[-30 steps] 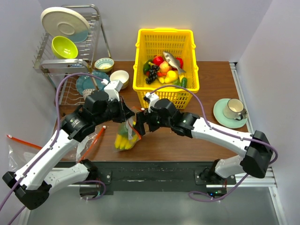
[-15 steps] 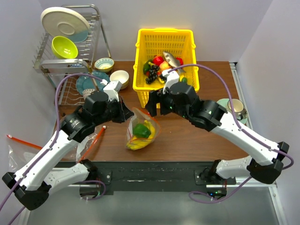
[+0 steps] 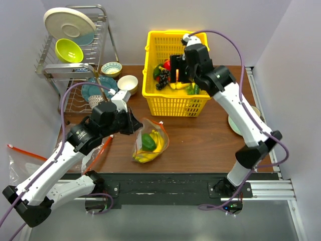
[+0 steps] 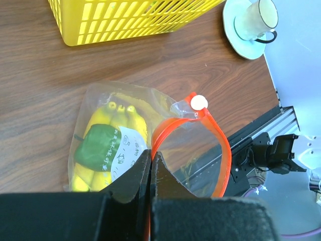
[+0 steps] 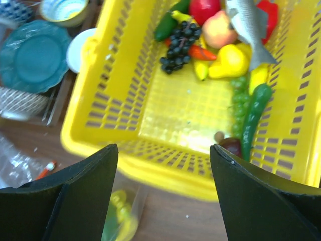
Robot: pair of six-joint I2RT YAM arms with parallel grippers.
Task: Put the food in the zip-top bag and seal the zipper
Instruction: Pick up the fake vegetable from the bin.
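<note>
My right arm has swung away from the zip-top bag (image 4: 98, 98) and up over the yellow basket (image 3: 176, 103). My right gripper (image 5: 163, 150) now hangs above it, jaws spread and empty, ready to pick more food. My left gripper (image 4: 151, 153) stays pinched on the zipper (image 4: 220, 135), holding the mouth open just in front of the basket, with the banana bunch (image 4: 120, 118) and a green vegetable piece (image 4: 95, 148) inside. A brownish lump (image 5: 231, 145) against the basket's wall is too blurred to name.
</note>
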